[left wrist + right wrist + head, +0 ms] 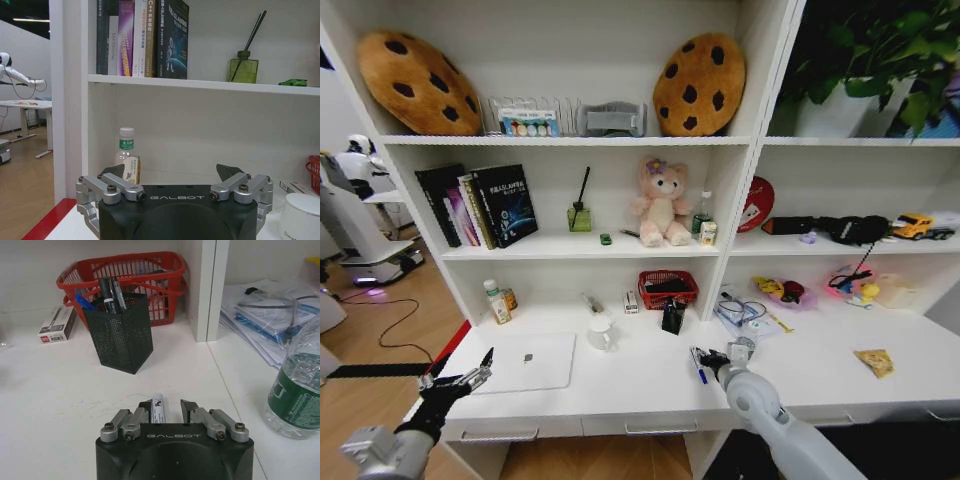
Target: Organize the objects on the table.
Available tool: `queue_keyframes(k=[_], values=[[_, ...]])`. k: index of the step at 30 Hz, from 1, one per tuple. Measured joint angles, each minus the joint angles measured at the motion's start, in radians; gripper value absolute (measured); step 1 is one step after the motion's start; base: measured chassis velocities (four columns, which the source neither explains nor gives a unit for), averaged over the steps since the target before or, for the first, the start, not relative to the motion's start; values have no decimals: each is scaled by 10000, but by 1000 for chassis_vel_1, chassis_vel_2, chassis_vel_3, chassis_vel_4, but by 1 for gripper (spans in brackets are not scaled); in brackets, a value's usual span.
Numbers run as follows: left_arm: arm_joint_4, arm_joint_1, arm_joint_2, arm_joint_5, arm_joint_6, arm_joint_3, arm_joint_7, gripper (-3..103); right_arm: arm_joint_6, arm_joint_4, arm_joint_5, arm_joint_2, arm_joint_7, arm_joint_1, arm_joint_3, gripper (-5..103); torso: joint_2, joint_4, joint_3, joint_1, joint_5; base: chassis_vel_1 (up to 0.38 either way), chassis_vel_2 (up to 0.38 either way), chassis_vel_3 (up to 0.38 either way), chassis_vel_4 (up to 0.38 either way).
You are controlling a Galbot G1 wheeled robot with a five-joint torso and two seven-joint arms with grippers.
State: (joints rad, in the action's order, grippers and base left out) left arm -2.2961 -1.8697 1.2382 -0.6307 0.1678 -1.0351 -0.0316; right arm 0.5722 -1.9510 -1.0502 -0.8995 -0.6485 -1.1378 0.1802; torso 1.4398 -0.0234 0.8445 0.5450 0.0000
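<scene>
Right wrist view: right gripper [167, 411] over white desk [60, 405], fingers spread around one white-barrelled pen [157, 409], not clamped. One black mesh pen cup [118, 331], three pens inside. Left gripper [460, 380] spread wide beside one silver laptop [528, 362].

A silver laptop [528, 362], a white cup [601, 333] and a black mesh pen holder [673, 316] are carried by the white bench [640, 385]. A red basket [667, 289] is set at the back, and a tan snack packet [875, 362] is seen toward the right end.
</scene>
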Motion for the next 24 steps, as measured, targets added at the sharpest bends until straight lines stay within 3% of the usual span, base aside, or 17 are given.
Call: queue_keyframes(k=[6,17,24], values=[[0,0,0,0,0,0,0,100,38,2,-115,113,25,33,-190,30,0,-1,0,0,0,0,0,0,0],[0,0,0,0,0,0,-1,100,12,340,120,164,69,273,-422,34,0,0,0,0,0,0,0,0,0],[0,0,0,0,0,0,0,100,-2,519,203,131,91,345,-513,47,0,-1,0,0,0,0,0,0,0]])
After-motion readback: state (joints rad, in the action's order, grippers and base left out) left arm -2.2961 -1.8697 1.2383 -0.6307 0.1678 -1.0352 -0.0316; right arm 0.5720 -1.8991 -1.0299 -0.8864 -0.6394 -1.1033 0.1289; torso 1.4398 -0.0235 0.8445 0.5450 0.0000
